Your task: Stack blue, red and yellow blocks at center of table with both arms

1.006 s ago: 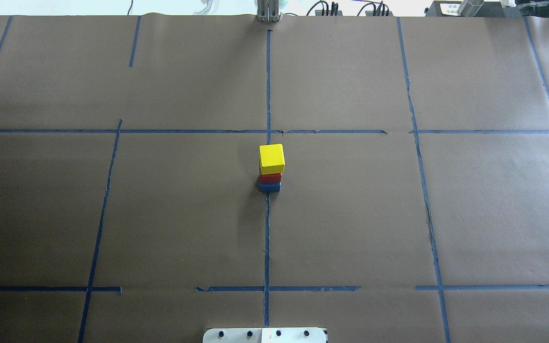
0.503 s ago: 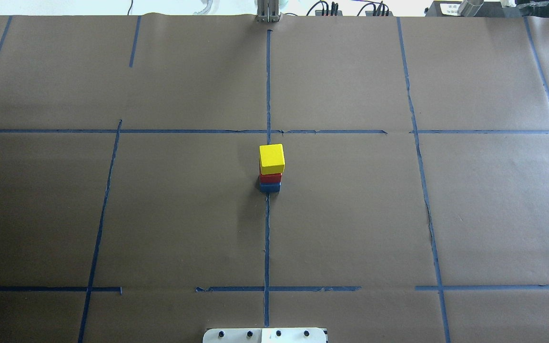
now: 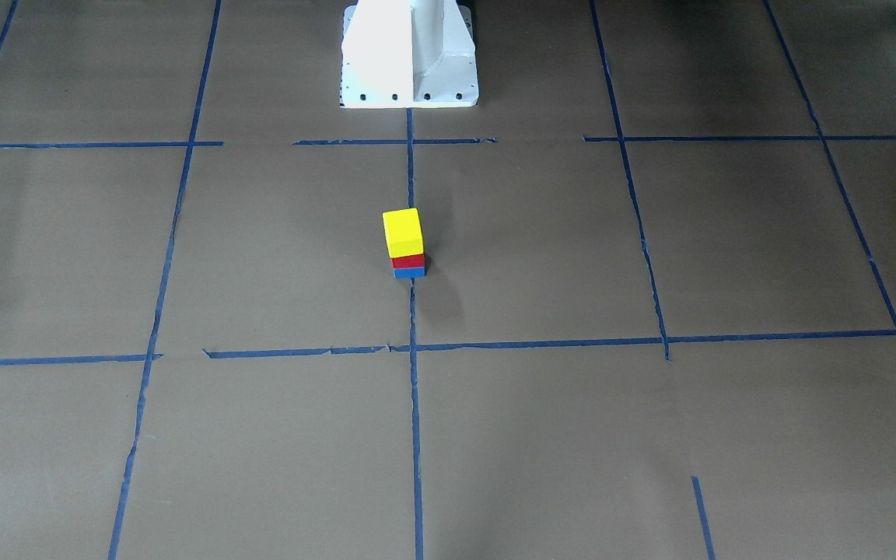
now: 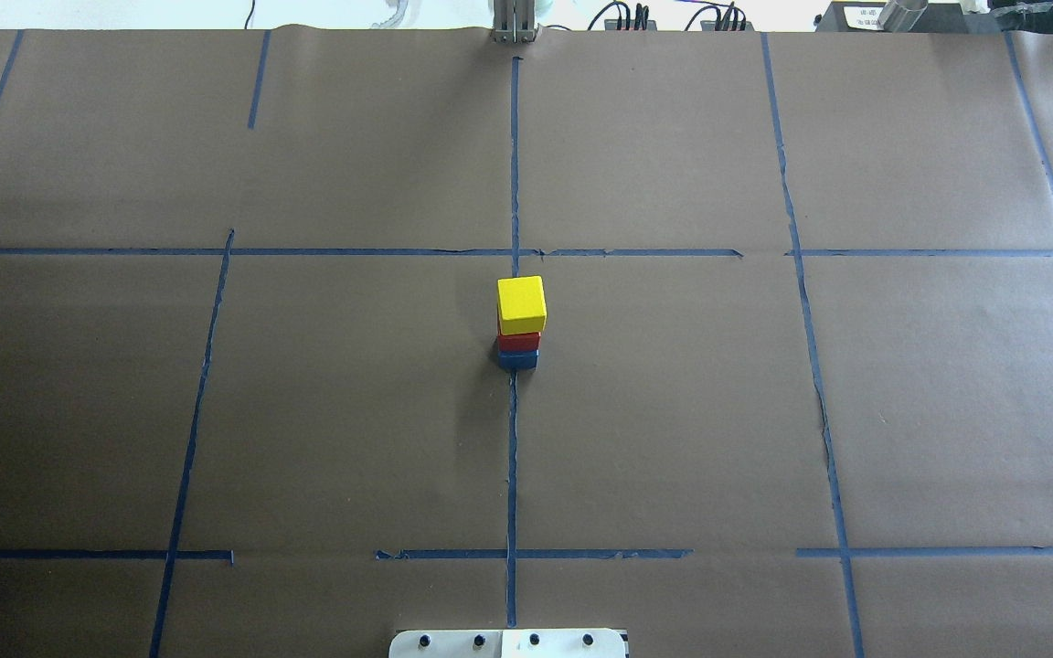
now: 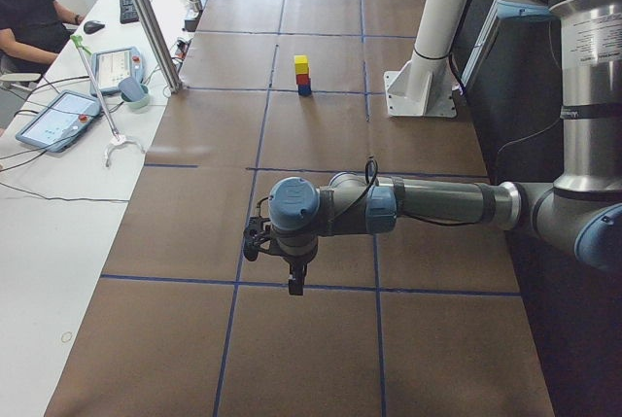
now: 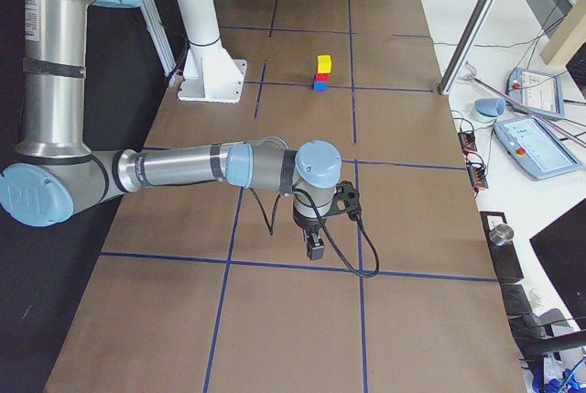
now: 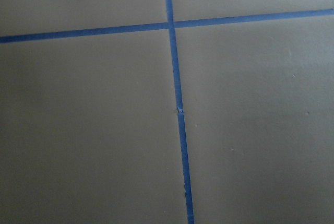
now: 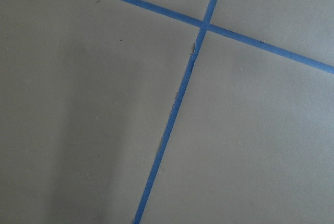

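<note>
At centre of counter (image 4: 673, 411): yellow block (image 4: 521, 303) atop red block (image 4: 518, 342) atop blue block (image 4: 517, 359), one upright column on the middle tape line (image 4: 512, 457). Arms: left claw (image 5: 294, 286) and right claw (image 6: 315, 249) low over the counter, well apart from the blocks (side views only; spread cannot be told).
</note>
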